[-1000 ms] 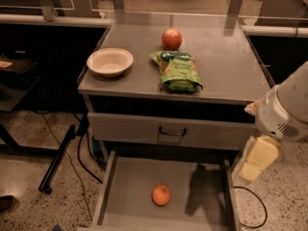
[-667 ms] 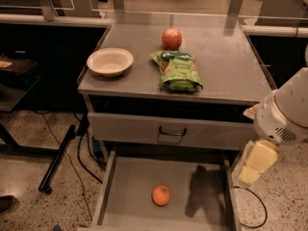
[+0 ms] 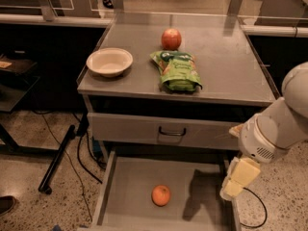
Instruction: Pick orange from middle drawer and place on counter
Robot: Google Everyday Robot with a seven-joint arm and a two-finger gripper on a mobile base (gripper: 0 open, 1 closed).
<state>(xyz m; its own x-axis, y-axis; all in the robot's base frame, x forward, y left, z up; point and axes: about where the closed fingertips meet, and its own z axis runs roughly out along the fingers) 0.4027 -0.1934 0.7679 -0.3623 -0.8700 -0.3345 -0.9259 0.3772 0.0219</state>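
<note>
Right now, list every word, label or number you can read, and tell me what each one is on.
Green bag on the counter: pale print near its top, too blurred to read.
Bowl, apple, orange in the open drawer: no text visible.
Gripper, at the drawer's right side: no readable marking.

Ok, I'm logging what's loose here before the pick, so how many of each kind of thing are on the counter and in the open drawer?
Fruit: 2, the orange in the drawer and the apple on the counter
Bowl: 1, on the counter
Green bag: 1, on the counter
Total: 4
The gripper hangs by the drawer's right wall, apart from the orange.
</note>
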